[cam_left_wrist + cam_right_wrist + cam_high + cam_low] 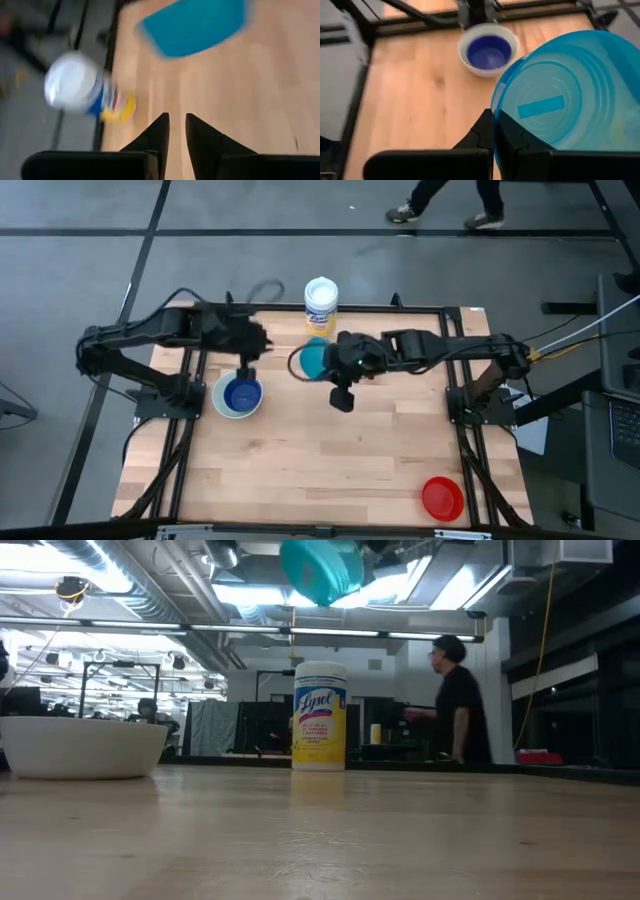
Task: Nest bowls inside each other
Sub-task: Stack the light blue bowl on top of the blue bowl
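A white bowl (237,396) with a blue bowl (240,393) nested in it rests on its base at the table's left middle. My left gripper (246,363) hovers just beyond it; in the left wrist view my left gripper (177,125) shows a narrow gap with nothing in it. My right gripper (495,125) is shut on a teal bowl (312,358), held high over the table's far middle, which also shows as the teal bowl (320,570) in the low view. A red bowl (442,498) sits at the near right. My right gripper pinches the teal bowl's rim (495,107) between its two fingers, the wall running in between them. The fingers slant down from the table's right side. The bowl is lifted clear and tipped on its side, with its inside (545,107) facing the wrist camera.
A yellow canister (320,304) with a white lid stands at the table's far edge, just behind the teal bowl. Black frame rails (185,430) run along the table's sides. A person (458,700) stands in the room beyond. Bare wood (330,470) lies in the near middle.
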`<control>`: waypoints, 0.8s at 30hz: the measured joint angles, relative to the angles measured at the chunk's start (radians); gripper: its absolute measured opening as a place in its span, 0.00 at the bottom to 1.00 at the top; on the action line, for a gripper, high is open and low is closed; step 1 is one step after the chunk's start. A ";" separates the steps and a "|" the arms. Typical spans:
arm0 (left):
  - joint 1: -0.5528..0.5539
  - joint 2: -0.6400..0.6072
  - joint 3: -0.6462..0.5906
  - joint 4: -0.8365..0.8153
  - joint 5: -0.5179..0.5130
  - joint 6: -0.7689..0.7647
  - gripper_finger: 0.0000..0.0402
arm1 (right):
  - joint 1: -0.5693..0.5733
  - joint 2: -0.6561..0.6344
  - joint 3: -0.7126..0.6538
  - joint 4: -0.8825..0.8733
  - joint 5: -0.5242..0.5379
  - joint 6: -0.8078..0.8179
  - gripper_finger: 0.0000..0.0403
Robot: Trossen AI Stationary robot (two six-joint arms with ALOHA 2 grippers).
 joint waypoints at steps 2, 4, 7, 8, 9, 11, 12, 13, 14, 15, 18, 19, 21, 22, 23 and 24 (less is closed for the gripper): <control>-0.048 0.000 0.035 0.019 0.022 0.100 0.14 | -0.010 -0.014 0.001 0.000 -0.065 -0.007 0.00; -0.073 0.000 0.066 0.032 0.075 0.178 0.14 | -0.013 -0.018 0.001 0.015 -0.153 -0.026 0.00; -0.076 0.021 0.115 0.030 0.187 0.246 0.16 | -0.010 -0.017 0.001 0.041 -0.295 -0.042 0.00; -0.076 0.030 0.127 0.023 0.216 0.265 0.17 | -0.010 -0.012 0.002 0.047 -0.332 -0.043 0.00; -0.076 0.041 0.141 0.017 0.242 0.284 0.18 | -0.009 -0.006 0.003 0.046 -0.368 -0.045 0.00; -0.076 0.063 0.161 0.003 0.294 0.323 0.20 | -0.004 0.010 0.001 0.035 -0.438 -0.046 0.00; -0.076 0.074 0.168 -0.013 0.324 0.343 0.21 | 0.002 0.019 0.001 0.038 -0.467 -0.052 0.00; -0.076 0.085 0.175 -0.029 0.349 0.354 0.22 | 0.008 0.022 0.001 0.041 -0.490 -0.053 0.00; -0.076 0.096 0.179 -0.043 0.376 0.358 0.24 | 0.016 0.022 0.001 0.038 -0.516 -0.053 0.00; -0.076 0.105 0.180 -0.052 0.401 0.358 0.25 | 0.024 0.025 0.001 0.041 -0.549 -0.055 0.00; -0.077 0.129 0.181 -0.077 0.488 0.346 0.30 | 0.047 0.039 0.000 0.044 -0.637 -0.057 0.00; -0.077 0.138 0.181 -0.081 0.518 0.339 0.31 | 0.054 0.048 0.000 0.051 -0.659 -0.057 0.00; -0.079 0.155 0.181 -0.079 0.573 0.316 0.34 | 0.065 0.057 0.000 0.078 -0.681 -0.046 0.00; -0.081 0.163 0.181 -0.072 0.598 0.306 0.35 | 0.071 0.059 0.000 0.074 -0.684 -0.039 0.00; -0.085 0.169 0.181 -0.058 0.618 0.292 0.35 | 0.076 0.067 0.000 0.094 -0.687 -0.033 0.00; -0.090 0.175 0.181 -0.044 0.628 0.278 0.36 | 0.080 0.073 0.000 0.123 -0.690 -0.029 0.00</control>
